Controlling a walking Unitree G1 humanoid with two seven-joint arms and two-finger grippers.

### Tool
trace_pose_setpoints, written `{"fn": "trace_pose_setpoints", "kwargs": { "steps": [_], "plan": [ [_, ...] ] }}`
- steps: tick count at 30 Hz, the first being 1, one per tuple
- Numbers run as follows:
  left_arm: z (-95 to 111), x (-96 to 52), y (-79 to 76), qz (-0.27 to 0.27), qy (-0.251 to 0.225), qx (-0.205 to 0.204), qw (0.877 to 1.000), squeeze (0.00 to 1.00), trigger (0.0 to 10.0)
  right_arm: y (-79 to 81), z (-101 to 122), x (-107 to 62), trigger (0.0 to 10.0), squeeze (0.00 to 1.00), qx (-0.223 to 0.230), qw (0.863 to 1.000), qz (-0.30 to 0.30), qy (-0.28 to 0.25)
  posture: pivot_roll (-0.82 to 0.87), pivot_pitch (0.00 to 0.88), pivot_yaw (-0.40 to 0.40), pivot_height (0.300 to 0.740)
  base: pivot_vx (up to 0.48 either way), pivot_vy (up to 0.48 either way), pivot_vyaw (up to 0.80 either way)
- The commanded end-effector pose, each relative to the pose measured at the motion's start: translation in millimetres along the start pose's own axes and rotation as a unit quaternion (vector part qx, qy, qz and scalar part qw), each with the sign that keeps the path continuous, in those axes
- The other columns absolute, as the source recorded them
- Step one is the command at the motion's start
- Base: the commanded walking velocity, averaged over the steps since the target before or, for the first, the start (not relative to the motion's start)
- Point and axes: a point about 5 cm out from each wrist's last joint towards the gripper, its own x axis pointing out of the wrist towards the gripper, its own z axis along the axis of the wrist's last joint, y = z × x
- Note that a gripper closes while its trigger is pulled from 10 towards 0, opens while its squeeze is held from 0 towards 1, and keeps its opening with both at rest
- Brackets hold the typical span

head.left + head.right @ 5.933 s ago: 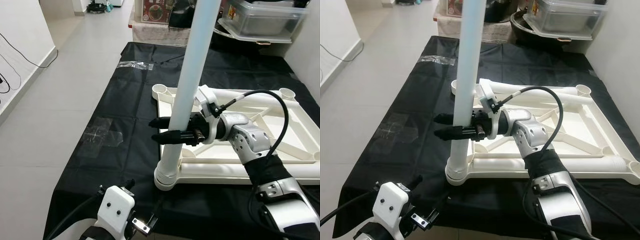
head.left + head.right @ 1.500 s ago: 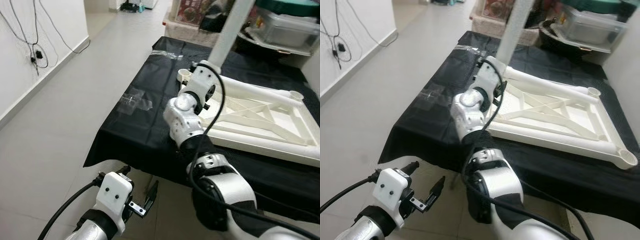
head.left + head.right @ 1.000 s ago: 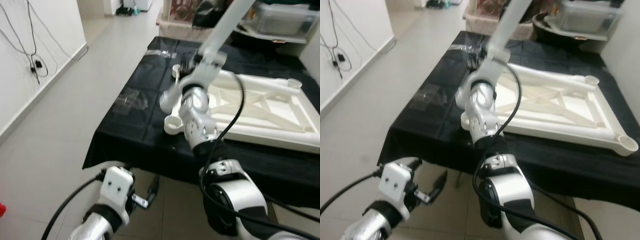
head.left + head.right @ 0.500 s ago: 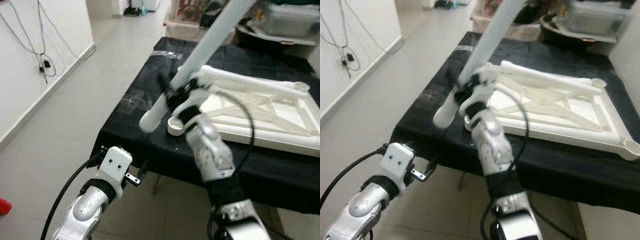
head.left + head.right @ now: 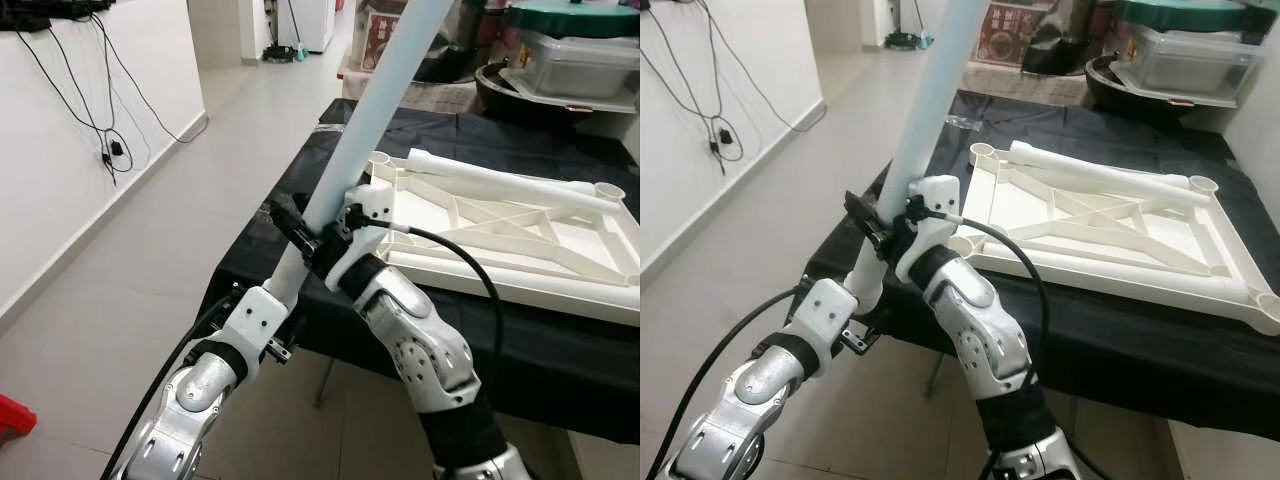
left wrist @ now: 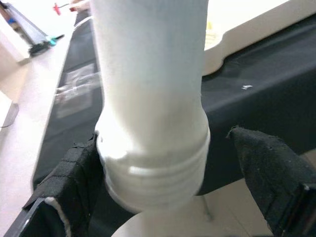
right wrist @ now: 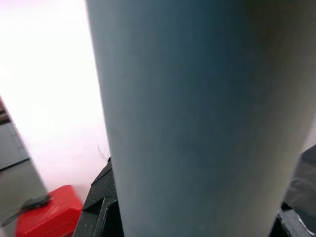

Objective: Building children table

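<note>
Slanting table leg [image 5: 375, 95] — between both end effectors

A black-covered table [image 5: 520, 345] carries 1 upturned white table frame [image 5: 500, 225] and clear tape [image 5: 962, 121].

The white leg [image 5: 375, 95] has left the frame's corner socket [image 5: 961, 246] and now leans tilted over the desk [image 5: 300, 190] edge. The left claw [image 6: 163, 177], before low and idle, has come around its threaded end.

Grey tiled floor [image 5: 150, 250], white wall [image 5: 60, 150]
</note>
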Motion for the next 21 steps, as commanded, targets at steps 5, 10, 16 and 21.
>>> {"fn": "trace_pose_setpoints", "kwargs": {
  "steps": [5, 10, 16, 21],
  "plan": [
    [-3, 4.9, -5.3, -0.013, 0.003, 0.008, 1.0, 0.0, 10.0, 9.7, 0, -4.0, 10.0, 0.0, 0.005, 1.0, 0.021, 0.006, 0.09, 0.061, -0.045, 0.74, 0.0, 0.0, 0.0],
    [-6, 6.8, -10.1, -0.022, -0.002, 0.008, 1.0, 0.0, 3.2, 18.7, -2, -8.4, 10.0, 0.0, 0.014, 0.999, 0.038, 0.021, 0.08, 0.062, -0.042, 0.74, 0.0, 0.0, 0.0],
    [-5, 5.4, -18.1, -0.036, -0.015, 0.011, 0.999, 0.0, 0.0, 21.9, -4, -10.9, 10.0, 0.0, 0.02, 0.999, 0.042, 0.027, 0.08, 0.06, -0.042, 0.74, 0.0, 0.0, 0.0],
    [-6, 4.1, -19.2, -0.036, -0.017, 0.012, 0.999, 0.0, 0.0, 17.5, -3, -10.7, 10.0, 0.0, 0.016, 0.999, 0.027, 0.025, 0.08, 0.061, -0.042, 0.74, 0.0, 0.0, 0.0]
  ]
}}
